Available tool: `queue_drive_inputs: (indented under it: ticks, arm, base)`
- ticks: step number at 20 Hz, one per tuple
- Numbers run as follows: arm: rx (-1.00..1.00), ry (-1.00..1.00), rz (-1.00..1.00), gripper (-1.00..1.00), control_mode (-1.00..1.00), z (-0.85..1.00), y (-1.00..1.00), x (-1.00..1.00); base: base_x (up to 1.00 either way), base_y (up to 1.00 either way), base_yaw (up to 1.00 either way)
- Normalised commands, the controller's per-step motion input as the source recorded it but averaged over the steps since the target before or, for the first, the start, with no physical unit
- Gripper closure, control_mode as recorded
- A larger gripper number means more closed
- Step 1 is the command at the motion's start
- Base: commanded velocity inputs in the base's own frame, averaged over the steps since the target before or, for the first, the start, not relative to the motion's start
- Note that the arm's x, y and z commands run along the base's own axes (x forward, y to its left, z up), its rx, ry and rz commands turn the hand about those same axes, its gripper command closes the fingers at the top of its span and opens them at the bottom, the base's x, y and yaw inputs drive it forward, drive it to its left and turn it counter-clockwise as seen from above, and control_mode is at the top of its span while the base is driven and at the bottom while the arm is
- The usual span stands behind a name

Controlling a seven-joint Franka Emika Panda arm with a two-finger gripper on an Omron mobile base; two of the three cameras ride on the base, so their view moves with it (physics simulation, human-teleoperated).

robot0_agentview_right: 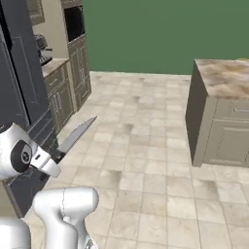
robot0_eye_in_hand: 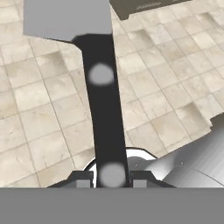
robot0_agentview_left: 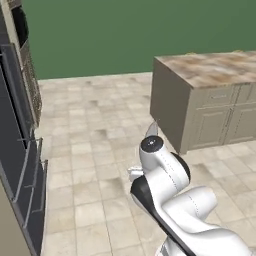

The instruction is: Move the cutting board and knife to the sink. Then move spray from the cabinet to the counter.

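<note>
While the arm sat folded over the base, we saw the end effector pinching the knife by the low end of its dark handle, one fingertip pressed to each side. In the hand view the handle ran straight up the middle, two grey rivets on it, and the flat grey blade spread across the top left. In the right base view the knife stuck out from the wrist, blade angled up and to the right, over open tiled floor and touching nothing else. In the left base view we could make out just a grey blade tip above the arm's upper joint.

An island with a marbled tabletop and beige drawer fronts stood to the right, well apart from the knife. Dark tall appliance fronts ran along the left, with low beige cabinets farther back and a dark machine on their top. A green wall closed the far side.
</note>
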Motion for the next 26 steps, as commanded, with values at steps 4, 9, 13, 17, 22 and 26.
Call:
queue_drive_inputs:
  ticks: [4,9,13,17,22,26]
  arm:
    - [0.00,0.00,0.00,1.00,1.00,0.00,0.00,0.00]
    - [0.00,0.00,0.00,1.00,1.00,0.00,0.00,0.00]
    - [0.00,0.00,0.00,1.00,1.00,0.00,0.00,0.00]
    - [0.00,0.00,0.00,1.00,1.00,0.00,0.00,0.00]
    - [0.00,0.00,0.00,1.00,1.00,0.00,0.00,0.00]
    - [0.00,0.00,0.00,1.00,1.00,0.00,0.00,0.00]
  base:
    - [0.96,-0.10,-0.40]
    - [0.84,-0.25,-0.38]
    - [0.73,-0.18,-0.39]
    - [0.72,-0.13,-0.41]
    - [0.89,-0.24,-0.38]
    - [1.00,-0.44,-0.32]
